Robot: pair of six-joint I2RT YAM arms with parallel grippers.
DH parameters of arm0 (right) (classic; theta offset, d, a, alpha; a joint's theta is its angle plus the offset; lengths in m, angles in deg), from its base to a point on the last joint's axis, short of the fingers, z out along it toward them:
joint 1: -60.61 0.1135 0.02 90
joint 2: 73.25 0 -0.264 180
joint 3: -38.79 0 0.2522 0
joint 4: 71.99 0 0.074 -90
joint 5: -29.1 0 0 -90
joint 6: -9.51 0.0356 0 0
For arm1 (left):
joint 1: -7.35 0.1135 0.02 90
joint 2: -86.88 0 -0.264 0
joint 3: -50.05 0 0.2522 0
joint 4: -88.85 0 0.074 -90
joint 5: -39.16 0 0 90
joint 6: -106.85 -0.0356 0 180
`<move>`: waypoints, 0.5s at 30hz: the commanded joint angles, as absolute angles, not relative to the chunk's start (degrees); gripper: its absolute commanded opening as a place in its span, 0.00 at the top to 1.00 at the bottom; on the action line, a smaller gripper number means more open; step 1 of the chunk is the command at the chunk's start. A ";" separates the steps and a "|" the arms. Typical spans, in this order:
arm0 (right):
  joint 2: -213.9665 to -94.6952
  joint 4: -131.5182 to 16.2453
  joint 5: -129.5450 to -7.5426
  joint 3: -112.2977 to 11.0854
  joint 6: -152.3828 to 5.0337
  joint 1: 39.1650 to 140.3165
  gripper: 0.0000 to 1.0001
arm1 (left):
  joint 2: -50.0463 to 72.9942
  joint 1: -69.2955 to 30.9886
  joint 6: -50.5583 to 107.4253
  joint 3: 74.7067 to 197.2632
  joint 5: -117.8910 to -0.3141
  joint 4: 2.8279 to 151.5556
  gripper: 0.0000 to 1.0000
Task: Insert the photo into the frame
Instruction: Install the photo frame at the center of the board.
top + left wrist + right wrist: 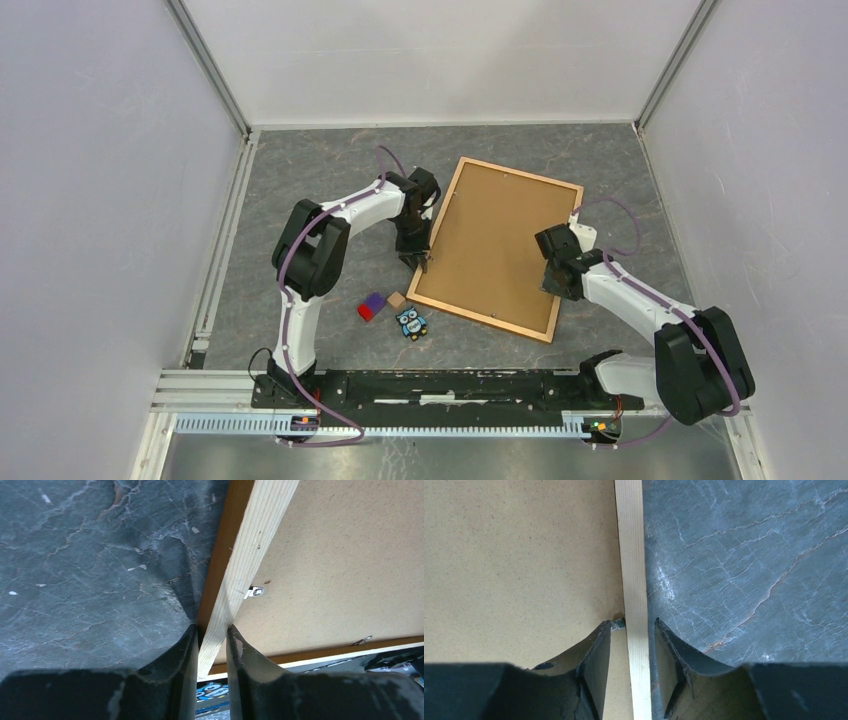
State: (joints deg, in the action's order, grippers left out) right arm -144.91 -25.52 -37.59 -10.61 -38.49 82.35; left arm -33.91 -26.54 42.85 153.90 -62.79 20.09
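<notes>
The frame (520,178), thin light-orange wood, lies face down and slightly turned on the grey table, with the brown backing board (495,245) filling it. The photo is hidden. My left gripper (418,262) is shut on the frame's left rail (250,545) near its near-left corner, one finger on each side. My right gripper (556,290) is open and straddles the right rail (631,555), with small gaps on both sides. A metal tab (256,592) sits on the backing board (350,555) just inside the left rail. Another tab (618,624) shows by the right gripper's inner finger.
An owl figure (411,322), a purple-and-red block (372,306) and a small brown block (397,298) lie just off the frame's near-left corner. White walls enclose the table on three sides. The arm bases' rail runs along the near edge.
</notes>
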 commanded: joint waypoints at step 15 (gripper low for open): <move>-143.34 -25.94 -36.05 -16.20 -45.57 80.05 0.47 | -35.91 -26.60 43.57 153.91 -67.30 23.15 0.98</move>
